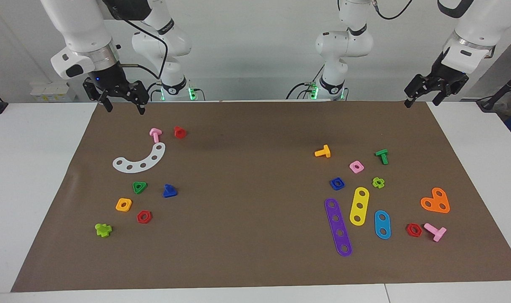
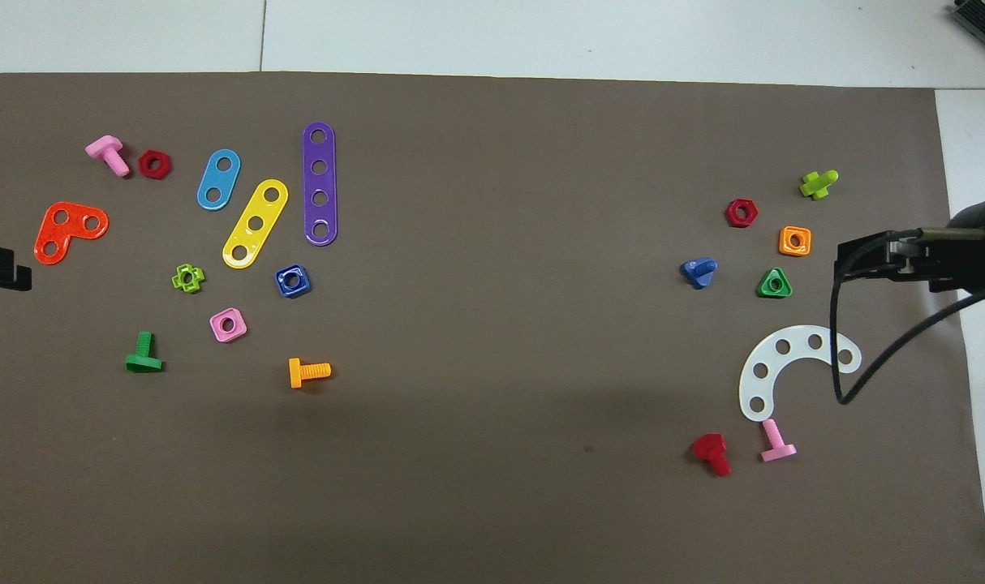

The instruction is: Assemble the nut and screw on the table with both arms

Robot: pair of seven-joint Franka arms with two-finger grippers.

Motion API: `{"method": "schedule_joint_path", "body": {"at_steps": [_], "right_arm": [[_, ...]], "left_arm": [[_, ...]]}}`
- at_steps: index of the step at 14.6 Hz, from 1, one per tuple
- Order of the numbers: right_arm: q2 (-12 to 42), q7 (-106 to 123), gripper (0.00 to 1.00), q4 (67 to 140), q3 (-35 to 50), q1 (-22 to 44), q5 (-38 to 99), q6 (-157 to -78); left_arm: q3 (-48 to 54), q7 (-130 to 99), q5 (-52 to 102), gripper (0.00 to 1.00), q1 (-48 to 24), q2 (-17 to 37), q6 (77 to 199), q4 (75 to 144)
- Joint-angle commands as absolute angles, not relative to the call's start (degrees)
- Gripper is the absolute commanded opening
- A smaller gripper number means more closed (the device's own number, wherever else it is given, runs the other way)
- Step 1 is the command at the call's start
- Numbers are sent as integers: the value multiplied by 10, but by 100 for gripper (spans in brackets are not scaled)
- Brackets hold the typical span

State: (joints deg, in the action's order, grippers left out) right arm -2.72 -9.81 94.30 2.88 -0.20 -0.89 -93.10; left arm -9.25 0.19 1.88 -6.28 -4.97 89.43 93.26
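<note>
The table (image 1: 36, 176) carries a wide brown mat (image 1: 255, 252) strewn with toy parts. Both arms wait raised at the robots' edge of the mat. The right gripper (image 1: 123, 105) hangs over the mat's corner at the right arm's end, fingers spread apart, gripping nothing. The left gripper (image 1: 421, 99) hangs over the corner at the left arm's end, also parted and empty.

The purple strip (image 1: 338, 227) and yellow strip (image 1: 359, 206) lie toward the left arm's end. The nut (image 1: 337, 183) lies flat just beside them, nearer to the robots, with the pink square nut (image 1: 356, 166) close by. Well apart, toward the right arm's end, the screw (image 1: 169, 191) rests beside the green triangular nut (image 1: 139, 187).
</note>
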Motion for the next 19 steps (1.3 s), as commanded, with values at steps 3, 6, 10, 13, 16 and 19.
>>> {"method": "schedule_joint_path", "body": {"at_steps": [3,6,10,13,16,19], "right_arm": [[21,-83,100,962,31,-5,-12,-1023],[58,-82,100,966,31,-4,-16,-1076],[116,-81,100,971,31,9,-16,-1148],[156,-80,100,974,32,9,-16,-1195],[179,-84,95,996,32,10,-16,-1241],[171,-82,90,1066,31,10,-16,-1301]], "left_arm": [[-89,-1,25,100,-56,-63,892,945],[-89,-1,25,100,-61,-63,893,945],[-84,-2,25,100,-65,-64,888,946],[-70,-3,25,100,-73,-63,897,945],[-63,-3,25,100,-78,-65,896,949],[-58,-1,16,100,-103,-70,891,962]]}}
